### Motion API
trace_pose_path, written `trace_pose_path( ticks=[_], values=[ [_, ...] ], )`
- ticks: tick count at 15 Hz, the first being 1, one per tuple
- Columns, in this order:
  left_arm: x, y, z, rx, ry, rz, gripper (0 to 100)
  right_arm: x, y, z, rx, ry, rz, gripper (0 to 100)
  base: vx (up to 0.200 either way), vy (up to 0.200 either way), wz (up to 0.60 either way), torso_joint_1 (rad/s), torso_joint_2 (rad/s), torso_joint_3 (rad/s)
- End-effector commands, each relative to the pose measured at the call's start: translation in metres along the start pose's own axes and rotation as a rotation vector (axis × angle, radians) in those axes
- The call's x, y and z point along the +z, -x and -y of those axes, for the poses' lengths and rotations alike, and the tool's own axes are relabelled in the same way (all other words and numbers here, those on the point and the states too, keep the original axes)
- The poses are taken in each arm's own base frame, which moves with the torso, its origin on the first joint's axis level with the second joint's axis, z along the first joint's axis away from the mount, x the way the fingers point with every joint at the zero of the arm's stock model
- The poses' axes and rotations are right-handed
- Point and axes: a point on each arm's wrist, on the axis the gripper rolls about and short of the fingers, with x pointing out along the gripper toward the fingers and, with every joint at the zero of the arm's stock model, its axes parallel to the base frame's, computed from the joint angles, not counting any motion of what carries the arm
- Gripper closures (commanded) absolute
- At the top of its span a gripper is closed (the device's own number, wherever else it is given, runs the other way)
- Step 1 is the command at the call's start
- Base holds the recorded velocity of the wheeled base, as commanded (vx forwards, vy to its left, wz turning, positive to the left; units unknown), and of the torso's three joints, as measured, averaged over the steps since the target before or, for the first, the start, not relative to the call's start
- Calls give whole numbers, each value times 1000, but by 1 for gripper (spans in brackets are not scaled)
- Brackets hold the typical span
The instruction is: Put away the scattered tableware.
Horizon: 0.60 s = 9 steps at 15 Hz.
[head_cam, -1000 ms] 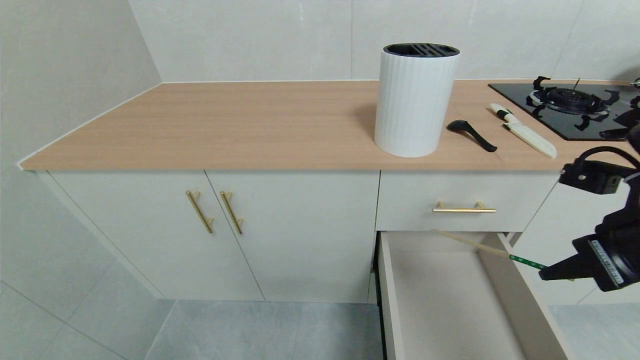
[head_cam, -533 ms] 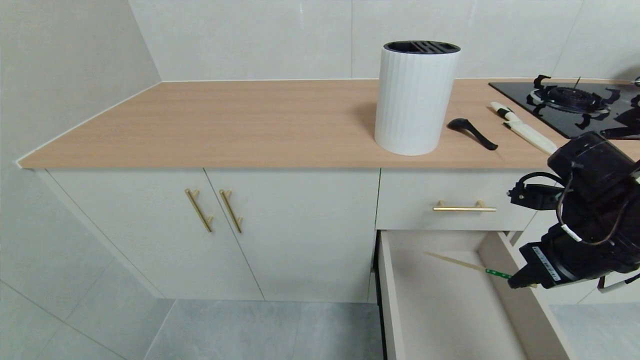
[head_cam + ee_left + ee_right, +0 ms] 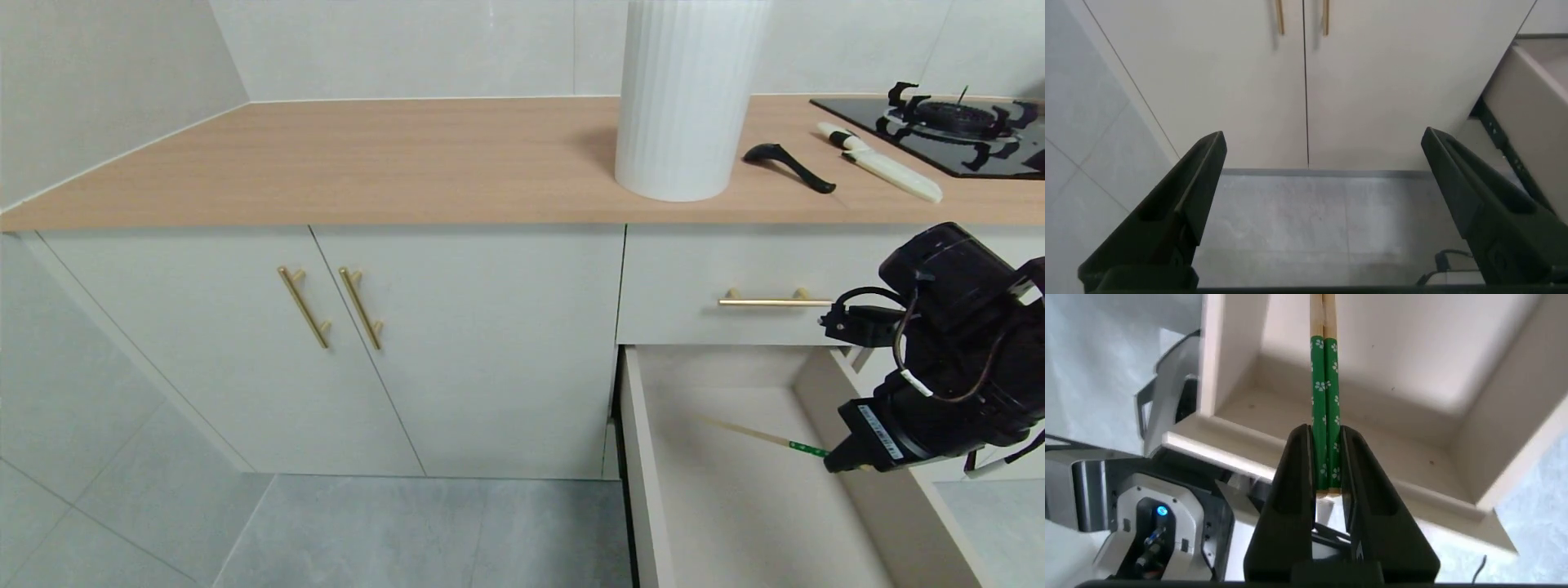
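Note:
My right gripper (image 3: 841, 464) hangs over the right side of the open drawer (image 3: 645, 482), shut on a pair of green-banded wooden chopsticks (image 3: 763, 437) that slant down into the drawer. In the right wrist view the chopsticks (image 3: 1323, 400) run out from between the shut fingers (image 3: 1290, 498) of my right gripper (image 3: 1324, 487) over the drawer's inside (image 3: 1413, 343). On the wooden counter (image 3: 392, 155) lie a black spoon (image 3: 788, 163) and a white knife (image 3: 886, 162), right of a white ribbed holder (image 3: 686, 98). My left gripper (image 3: 1323, 212) is open, down above the grey floor (image 3: 1290, 229) in front of the cabinet doors.
A black gas hob (image 3: 955, 131) sits at the counter's far right. A closed drawer with a brass handle (image 3: 771, 302) is above the open one. Double cabinet doors (image 3: 326, 343) stand to the left, with grey floor tiles (image 3: 326, 531) below.
The right gripper has moved left and down with the chopsticks, bringing their tips into the open drawer. The head camera has tilted downward, shifting the counter up in the picture.

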Motion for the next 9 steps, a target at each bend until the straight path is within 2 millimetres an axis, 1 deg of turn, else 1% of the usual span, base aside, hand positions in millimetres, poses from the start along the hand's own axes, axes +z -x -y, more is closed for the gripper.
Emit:
trace_pose_path(
  ticks=[1, 5, 9],
  values=[
    [0, 0, 0, 0, 0, 0, 0, 0, -1, 0, -8, 0, -4, 100, 0, 0, 0, -183, 466, 271],
    [0, 0, 0, 0, 0, 0, 0, 0, -1, 1, -30, 2, -1, 100, 0, 0, 0, -160, 419, 251],
    [0, 0, 0, 0, 0, 0, 0, 0, -2, 1, -38, 2, -2, 100, 0, 0, 0, -38, 100, 65]
  ],
)
